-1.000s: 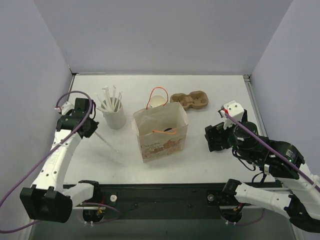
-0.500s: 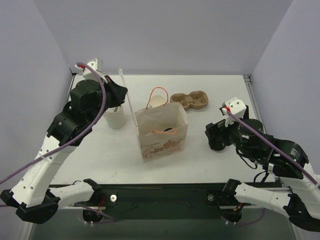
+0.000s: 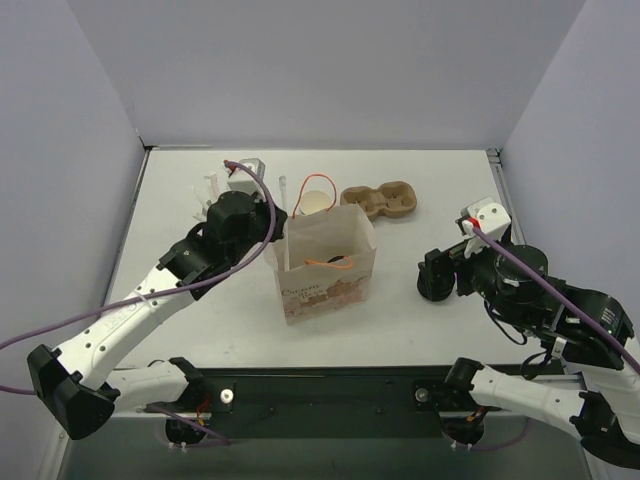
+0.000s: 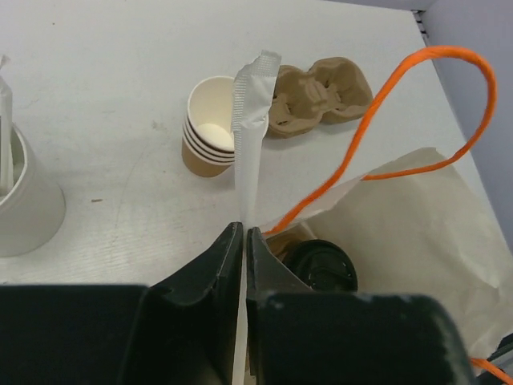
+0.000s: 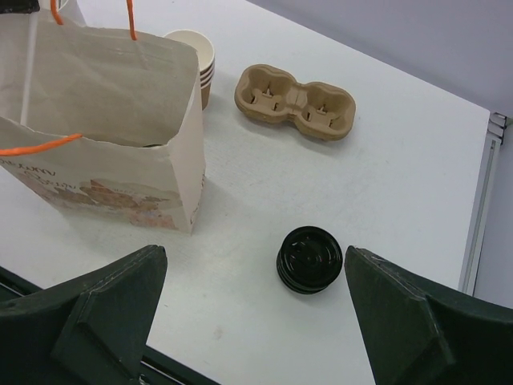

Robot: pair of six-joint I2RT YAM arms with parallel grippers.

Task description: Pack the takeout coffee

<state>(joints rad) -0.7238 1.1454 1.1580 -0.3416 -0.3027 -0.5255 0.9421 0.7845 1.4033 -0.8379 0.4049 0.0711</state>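
The takeout coffee [image 4: 321, 269] stands inside the paper bag [image 4: 417, 216], only its black lid showing; the top view shows that lid [image 3: 340, 262] through the bag's open mouth [image 3: 325, 285]. My left gripper [image 4: 244, 228] is shut on a white paper-wrapped straw [image 4: 250, 120], which it holds upright at the bag's left rim. From above the straw [image 3: 284, 200] stands beside the bag's left edge. My right gripper [image 5: 255, 250] is open, high over the table right of the bag, with nothing between its fingers.
A nested stack of tan cups [image 4: 210, 128] and a brown pulp cup carrier [image 4: 317, 92] sit behind the bag. A loose stack of black lids [image 5: 309, 259] lies under my right gripper. A white holder of straws [image 4: 24, 204] stands at the left. Orange bag handles [image 4: 417, 96] stick up.
My left arm has swung from the straw holder at the left across to the bag's left rim, carrying the straw. The right arm has drifted slightly right.
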